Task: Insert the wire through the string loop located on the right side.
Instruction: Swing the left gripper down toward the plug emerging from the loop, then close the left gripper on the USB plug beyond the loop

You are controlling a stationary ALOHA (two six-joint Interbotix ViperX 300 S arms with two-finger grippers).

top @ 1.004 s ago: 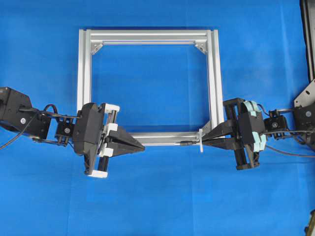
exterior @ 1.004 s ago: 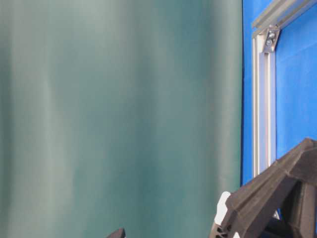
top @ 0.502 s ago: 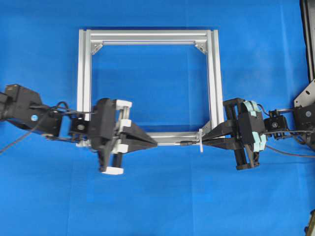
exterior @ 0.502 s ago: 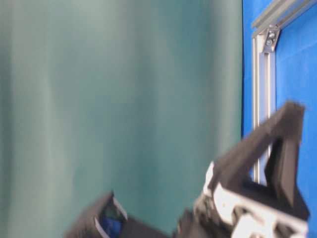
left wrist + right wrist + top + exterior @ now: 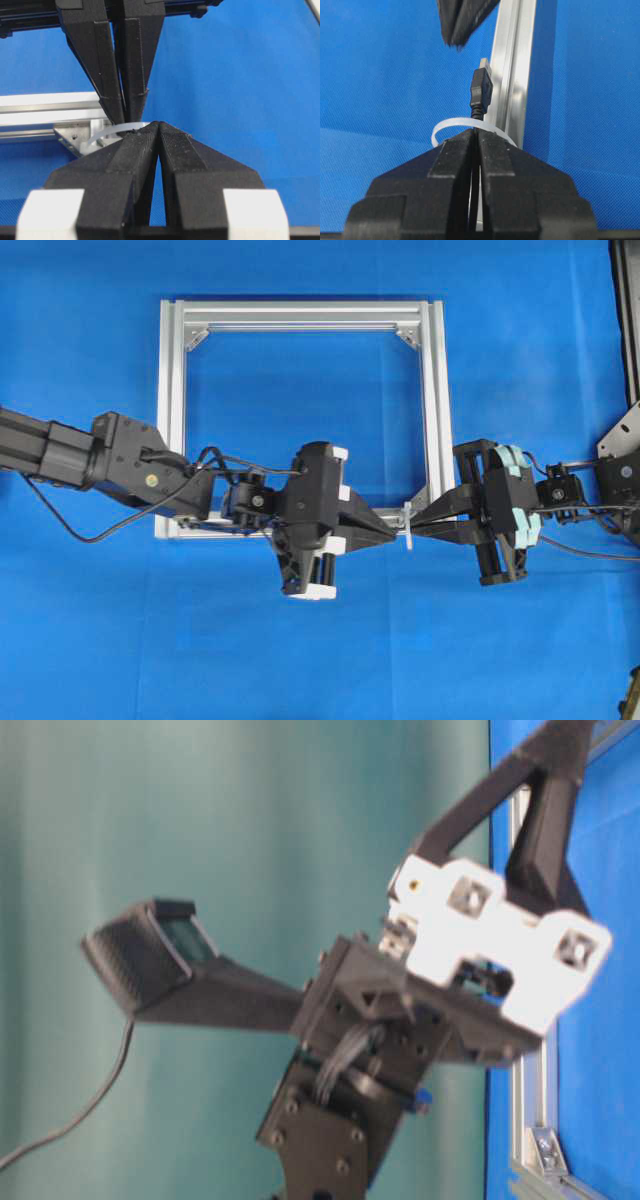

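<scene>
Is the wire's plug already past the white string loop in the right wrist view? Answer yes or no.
Yes: the wire's plug sticks out beyond the white string loop, just ahead of the shut right gripper.

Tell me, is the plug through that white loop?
Yes. The wire's plug pokes out beyond the string loop, held by the shut right fingers.

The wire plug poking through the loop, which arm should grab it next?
Left. Its gripper sits just beyond the plug, which is already past the loop. The right gripper, shut on the wire, is behind the loop.
</scene>
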